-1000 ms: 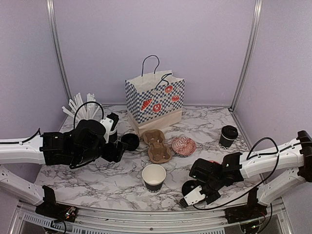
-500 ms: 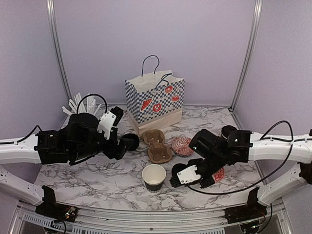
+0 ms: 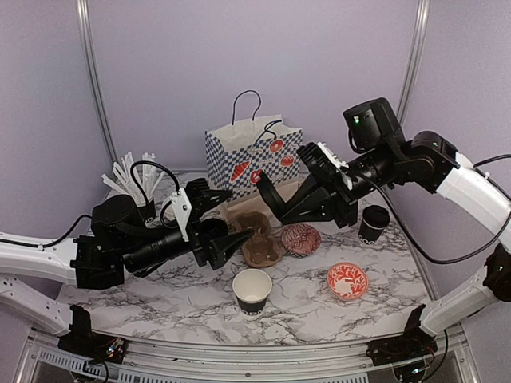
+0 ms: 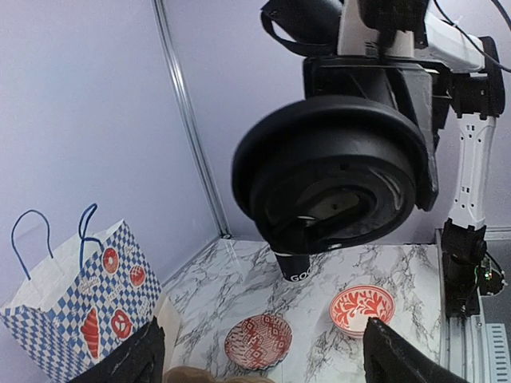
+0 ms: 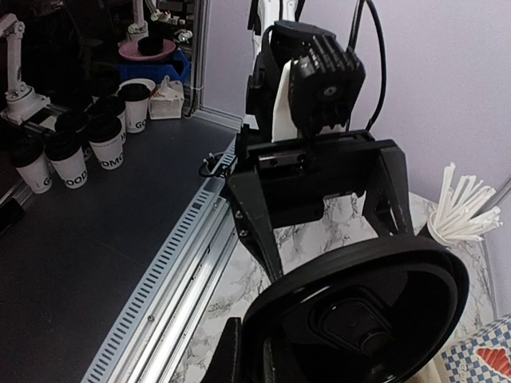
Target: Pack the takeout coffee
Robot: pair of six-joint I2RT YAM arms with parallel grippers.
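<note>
My right gripper (image 3: 276, 206) is raised over the middle of the table and is shut on a round black lid (image 5: 359, 311). The lid looms large in the left wrist view (image 4: 331, 171). My left gripper (image 3: 230, 217) faces it from the left, open wide and empty, with the lid just in front of its fingers (image 4: 134, 359). It shows in the right wrist view (image 5: 327, 231) behind the lid. An open black cup with a white inside (image 3: 252, 289) stands near the front. A lidded black cup (image 3: 373, 223) stands at the right, partly hidden in the left wrist view (image 4: 294, 267).
A brown cardboard cup carrier (image 3: 257, 238) lies below the grippers. A blue-checked paper bag (image 3: 254, 163) stands at the back. A cup of white straws (image 3: 132, 179) stands at the back left. Two red patterned bowls (image 3: 301, 238) (image 3: 347, 280) lie right of the carrier.
My right gripper has risen from the table's front right to mid-air over the carrier. My left gripper has swung toward the centre and now stands wide open. The red bowl at the front right is uncovered.
</note>
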